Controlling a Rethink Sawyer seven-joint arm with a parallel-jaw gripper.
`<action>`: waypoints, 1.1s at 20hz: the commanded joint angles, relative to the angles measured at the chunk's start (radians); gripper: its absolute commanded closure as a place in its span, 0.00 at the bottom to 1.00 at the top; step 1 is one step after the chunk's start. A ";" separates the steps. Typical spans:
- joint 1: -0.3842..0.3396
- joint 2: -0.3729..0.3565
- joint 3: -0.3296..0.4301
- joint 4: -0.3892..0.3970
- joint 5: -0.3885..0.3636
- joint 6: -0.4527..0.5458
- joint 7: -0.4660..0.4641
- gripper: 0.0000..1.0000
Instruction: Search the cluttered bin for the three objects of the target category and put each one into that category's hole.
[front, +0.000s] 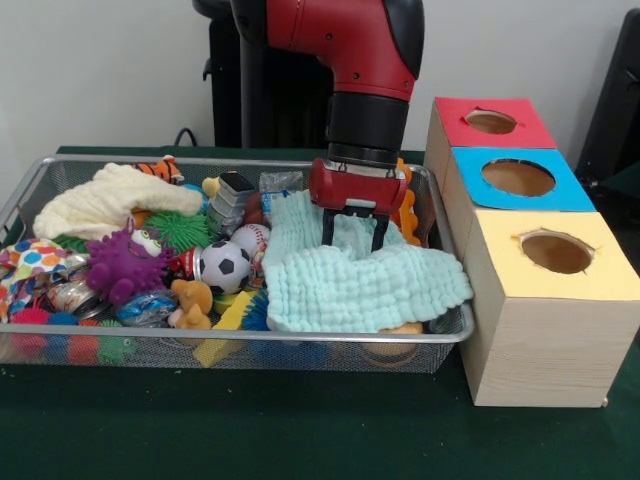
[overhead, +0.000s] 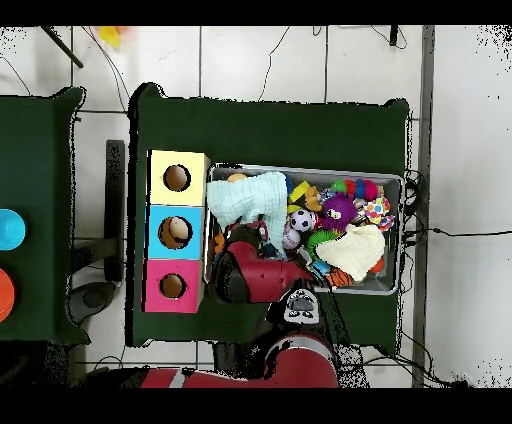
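Note:
The wire mesh bin (front: 200, 335) stands left of the boxes, full of toys and cloths. My gripper (front: 352, 234) points down at a slant over the bin's right end. It is open, and its fingertips (front: 328, 232) are at the upper part of a mint green cloth (front: 360, 285) with nothing between them. The blue-topped box's hole (front: 518, 177) is to the gripper's right, between the red and yellow boxes. In the overhead view my arm (overhead: 255, 275) covers the gripper. The bin (overhead: 395, 180), the mint cloth (overhead: 247, 197) and the blue hole (overhead: 178, 231) show there.
A cream cloth (front: 110, 200), a purple spiky toy (front: 125, 265), a soccer ball (front: 224, 266), a baseball (front: 250, 238) and several small toys fill the bin's left and middle. The red-topped hole (front: 490, 121) and yellow-topped hole (front: 556, 252) flank the blue one.

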 joint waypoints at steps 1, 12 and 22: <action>-0.005 0.063 0.031 -0.012 0.040 0.035 0.185 0.00; -0.009 0.011 0.034 0.013 0.039 0.098 0.174 1.00; 0.008 -0.047 0.026 -0.003 0.015 0.317 0.094 1.00</action>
